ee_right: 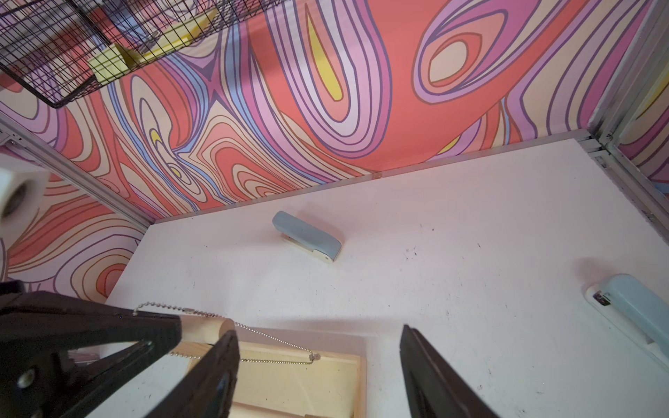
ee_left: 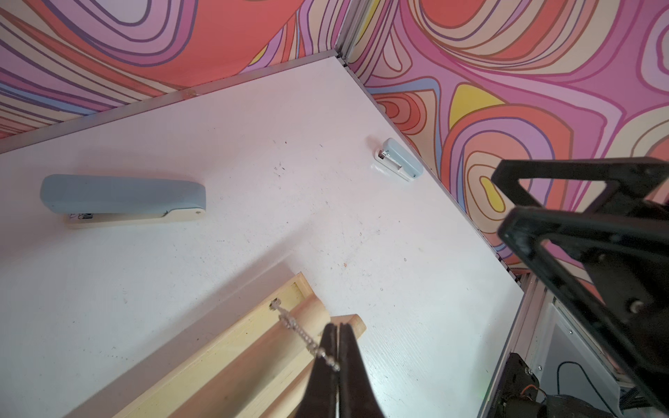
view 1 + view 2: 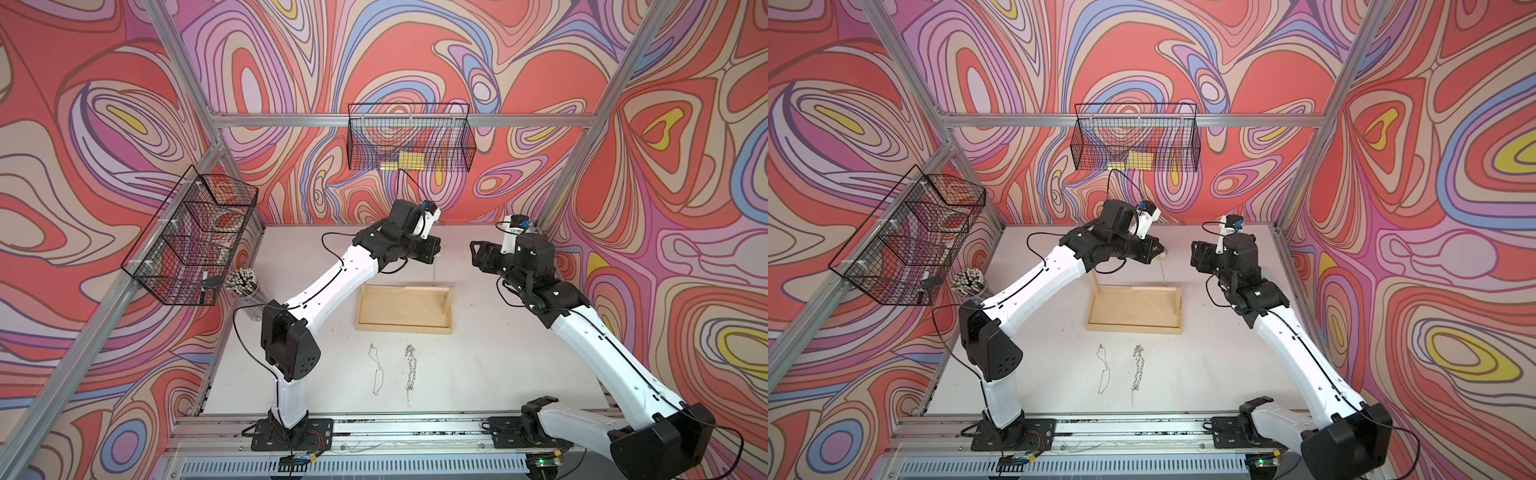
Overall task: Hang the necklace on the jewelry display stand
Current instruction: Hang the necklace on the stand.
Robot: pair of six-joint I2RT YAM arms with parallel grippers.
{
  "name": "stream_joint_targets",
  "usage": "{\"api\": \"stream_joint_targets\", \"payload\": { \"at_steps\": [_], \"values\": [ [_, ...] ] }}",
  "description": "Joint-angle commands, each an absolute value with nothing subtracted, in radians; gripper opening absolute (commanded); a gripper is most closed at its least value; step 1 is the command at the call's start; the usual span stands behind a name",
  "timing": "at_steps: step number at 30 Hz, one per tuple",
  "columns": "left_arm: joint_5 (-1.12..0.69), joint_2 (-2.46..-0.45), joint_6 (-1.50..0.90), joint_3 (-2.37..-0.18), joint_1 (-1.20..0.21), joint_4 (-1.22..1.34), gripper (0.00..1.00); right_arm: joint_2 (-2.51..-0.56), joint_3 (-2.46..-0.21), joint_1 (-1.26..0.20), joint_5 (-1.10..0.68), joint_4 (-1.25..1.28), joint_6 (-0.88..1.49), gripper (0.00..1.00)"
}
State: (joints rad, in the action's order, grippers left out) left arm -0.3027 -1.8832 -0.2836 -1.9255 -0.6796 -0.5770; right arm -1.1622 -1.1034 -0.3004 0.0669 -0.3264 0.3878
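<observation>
The necklace [image 1: 275, 340] was a fine silver bead chain with a small clasp. The jewelry display stand [image 1: 300, 383] was pale bare wood, a rimmed tray under round dowel bars.

The left tool [image 2: 337, 331] was pressed shut on the chain, just above the free end of the stand's long bar. In the right wrist view the chain ran from that tool across the rounded bar end and drooped in a loop over the stand's tray. The right tool [image 1: 318, 330] stood wide apart and gripped nothing, near the same bar end but clear of it.

In both top views the chain showed only as a faint thread dropping toward the stand, and the left arm hid most of the long bar. Whether the chain bore on the bar or merely crossed it could not be told. Both wrist views cut the stand off at the frame edge.
</observation>
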Motion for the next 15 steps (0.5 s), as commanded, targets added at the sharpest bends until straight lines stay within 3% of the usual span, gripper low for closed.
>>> {"api": "stream_joint_targets", "payload": {
  "at_steps": [1,15],
  "values": [
    [-0.272,-1.829,-0.262,-1.894,-0.65,-0.602,0.0,-1.175,-1.089,-0.295,0.055,-0.317,0.399,0.74],
    [-0.206,-1.699,-0.205,-1.764,-0.539,-0.638,0.0,-1.216,-1.125,-0.295,0.011,-0.311,0.4,0.73]
  ]
}}
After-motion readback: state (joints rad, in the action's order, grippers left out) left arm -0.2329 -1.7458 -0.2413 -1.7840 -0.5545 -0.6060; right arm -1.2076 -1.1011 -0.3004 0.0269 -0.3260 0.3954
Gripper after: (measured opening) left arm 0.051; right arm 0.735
